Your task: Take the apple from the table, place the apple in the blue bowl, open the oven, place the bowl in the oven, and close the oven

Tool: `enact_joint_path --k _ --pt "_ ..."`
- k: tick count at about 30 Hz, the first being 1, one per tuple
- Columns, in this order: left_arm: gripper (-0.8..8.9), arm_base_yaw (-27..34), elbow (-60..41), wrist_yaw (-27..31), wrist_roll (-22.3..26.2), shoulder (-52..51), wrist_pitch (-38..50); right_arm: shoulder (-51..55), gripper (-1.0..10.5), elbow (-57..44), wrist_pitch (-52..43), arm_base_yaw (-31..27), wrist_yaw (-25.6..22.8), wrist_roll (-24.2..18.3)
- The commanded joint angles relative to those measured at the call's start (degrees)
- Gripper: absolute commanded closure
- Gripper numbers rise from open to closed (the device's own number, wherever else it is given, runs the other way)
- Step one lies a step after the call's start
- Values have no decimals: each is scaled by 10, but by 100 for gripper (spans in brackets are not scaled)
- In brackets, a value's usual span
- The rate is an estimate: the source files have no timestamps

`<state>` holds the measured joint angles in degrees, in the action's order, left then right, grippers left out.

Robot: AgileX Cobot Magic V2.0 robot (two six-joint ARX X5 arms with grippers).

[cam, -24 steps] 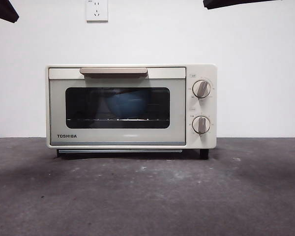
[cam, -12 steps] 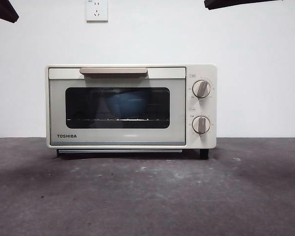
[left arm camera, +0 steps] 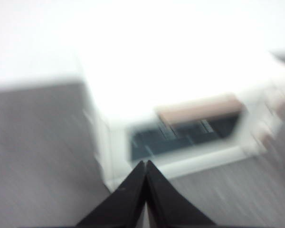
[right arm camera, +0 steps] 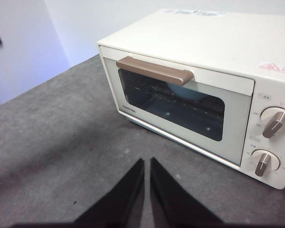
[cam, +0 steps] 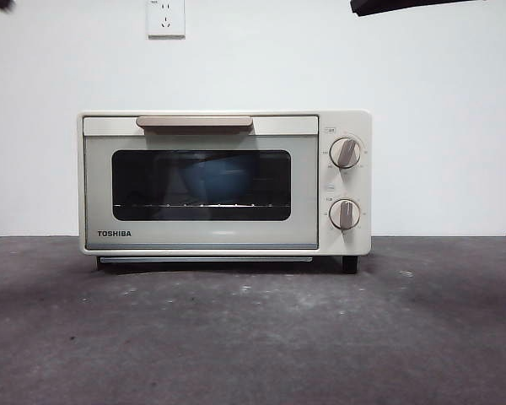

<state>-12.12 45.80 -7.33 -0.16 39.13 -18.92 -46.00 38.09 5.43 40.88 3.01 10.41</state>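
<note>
oven (cam: pixel 225 183): stands on the table (cam: pixel 253 337), door shut.
blue bowl (cam: pixel 218 179): inside the oven on the rack, dim behind the dark glass; also seen from the right wrist (right arm camera: pixel 187 91).
apple: cannot be made out through the glass.
left gripper (left arm camera: pixel 146 167): jaws pressed together, empty, above the oven's front corner; view blurred.
right gripper (right arm camera: pixel 147 164): jaws nearly touching, empty, over the table before the oven.
change: the dark tip at the front view's top-left corner has nearly gone; the rest is unchanged.
</note>
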Motion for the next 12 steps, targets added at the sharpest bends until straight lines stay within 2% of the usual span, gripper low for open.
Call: enact_joint_path --k 1,7,12 --pt "806 31 -20 1 41 -33 41 -3 942 5 -7 6 -1 -5" --pt "806 123 -127 2 61 -143 132 -3 942 5 -10 6 0 -5" --pt "806 152 -224 5 61 -219 177 -3 942 5 -10 6 0 -5"
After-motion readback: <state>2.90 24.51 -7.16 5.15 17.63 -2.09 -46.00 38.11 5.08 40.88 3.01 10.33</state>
